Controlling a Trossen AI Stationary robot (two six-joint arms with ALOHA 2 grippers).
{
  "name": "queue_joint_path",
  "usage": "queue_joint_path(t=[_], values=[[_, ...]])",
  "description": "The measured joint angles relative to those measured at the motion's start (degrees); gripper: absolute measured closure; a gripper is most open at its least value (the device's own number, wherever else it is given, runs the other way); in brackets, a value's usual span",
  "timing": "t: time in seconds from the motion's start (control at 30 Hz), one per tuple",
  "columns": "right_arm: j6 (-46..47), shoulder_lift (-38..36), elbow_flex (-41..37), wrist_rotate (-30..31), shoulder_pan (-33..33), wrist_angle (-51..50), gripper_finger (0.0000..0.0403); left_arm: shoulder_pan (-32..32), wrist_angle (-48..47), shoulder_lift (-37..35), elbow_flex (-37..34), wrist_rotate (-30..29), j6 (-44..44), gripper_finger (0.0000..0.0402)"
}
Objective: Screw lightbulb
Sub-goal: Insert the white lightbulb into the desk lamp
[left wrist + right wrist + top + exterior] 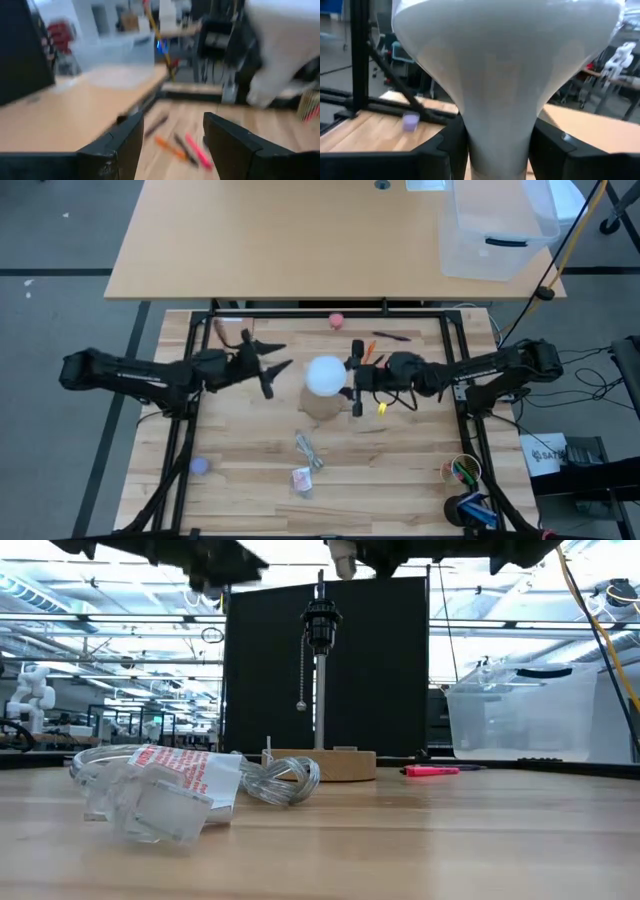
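"Where is the lightbulb (325, 374)?"

"High above the wooden lamp stand (320, 406). The right hand (354, 378) grips its neck."

"Is it screwed in?"

"No. The black socket (319, 622) is bare. It must go down and turn."

"The left hand (272, 365)?"

"Open, empty, moving just beside the stand."
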Motion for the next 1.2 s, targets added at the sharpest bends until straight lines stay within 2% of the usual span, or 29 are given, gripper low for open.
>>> queue_joint_path(t=[0.17,0.27,0.4,0.47,0.57,0.67,0.73,0.93,1.2], values=[[-0.8,0.8,0.0,-0.1,-1.1,4.1,0.0245,0.0,8.8,-1.7,0.9,2.3,2.4,0.0191],[-1.1,1.2,0.0,1.5,-1.7,4.5,0.0245,0.2,4.1,-1.5,5.5,3.8,4.5,0.0191],[-0.6,2.6,0.0,1.5,-2.7,7.2,0.0245,0.2,-8.1,0.7,14.2,5.3,7.0,0.0201],[-0.3,3.4,0.0,1.5,-3.1,8.0,0.0245,0.2,-13.5,2.1,18.1,5.4,8.3,0.0224],[0.2,4.2,0.0,1.5,-3.4,8.5,0.0245,0.2,-20.0,3.4,23.4,5.5,11.3,0.0283],[0.3,4.3,0.0,1.6,-3.5,9.5,0.0245,0.2,-22.2,4.3,26.7,6.7,14.2,0.0357],[0.5,4.3,0.0,2.0,-3.5,10.2,0.0245,0.2,-22.3,4.9,28.1,8.7,15.3,0.0389],[2.0,4.5,0.0,2.9,-3.6,10.0,0.0245,0.2,-24.3,7.6,32.4,13.4,16.4,0.0399],[3.2,6.1,0.0,3.0,-3.5,11.4,0.0245,0.2,-39.0,17.1,45.2,14.7,16.9,0.0400]])
